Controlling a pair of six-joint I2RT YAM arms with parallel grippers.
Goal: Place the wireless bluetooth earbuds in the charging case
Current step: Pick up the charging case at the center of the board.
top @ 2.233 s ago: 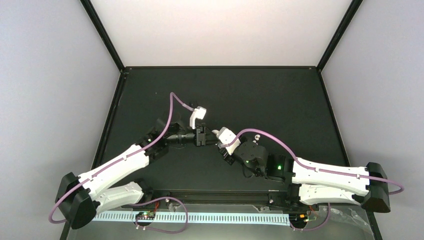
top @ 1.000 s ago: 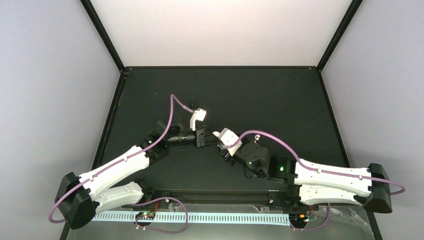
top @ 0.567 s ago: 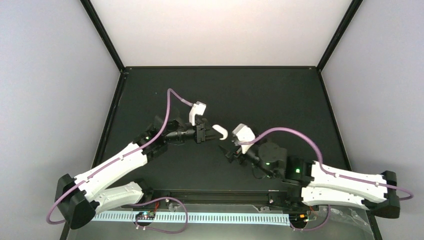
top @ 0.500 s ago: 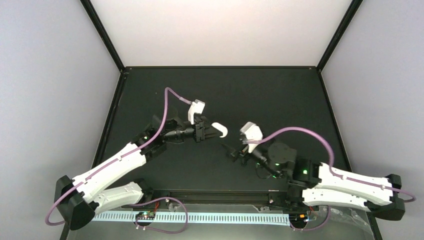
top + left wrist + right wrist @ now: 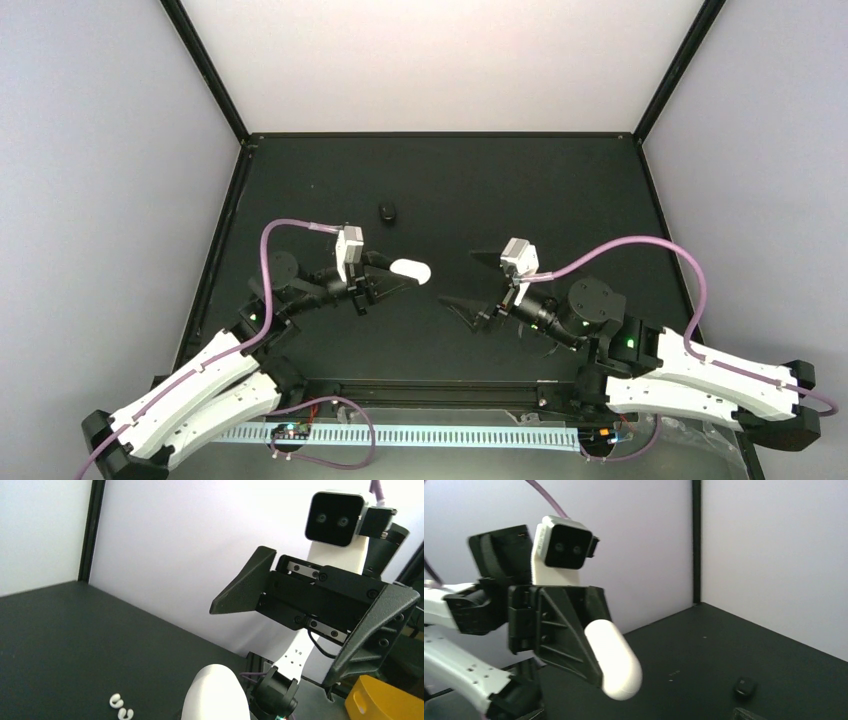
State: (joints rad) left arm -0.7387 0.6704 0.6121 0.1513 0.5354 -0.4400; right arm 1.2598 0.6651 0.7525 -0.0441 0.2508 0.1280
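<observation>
- White case: one, pebble-shaped, looks shut. Contents not visible, so I can't say what's inside.
- Left gripper: clenched on the case's near end and holding it off the table. The rounded end sticks out toward the other arm.
- Right gripper: fingers released and spread wide, nothing between them. It faces the case across a gap, not touching it.
- White earbuds: two, loose on the table just beside each other, outside the case. They show only in the left wrist view, low and left of the held case.
- Small black item: one, alone on the table on the far side of the left gripper, well apart from both grippers. It is too small to be sure; probably a black case rather than a bud.
- Count: one white case, two white buds, one black item. Nothing seen sitting in any case.
</observation>
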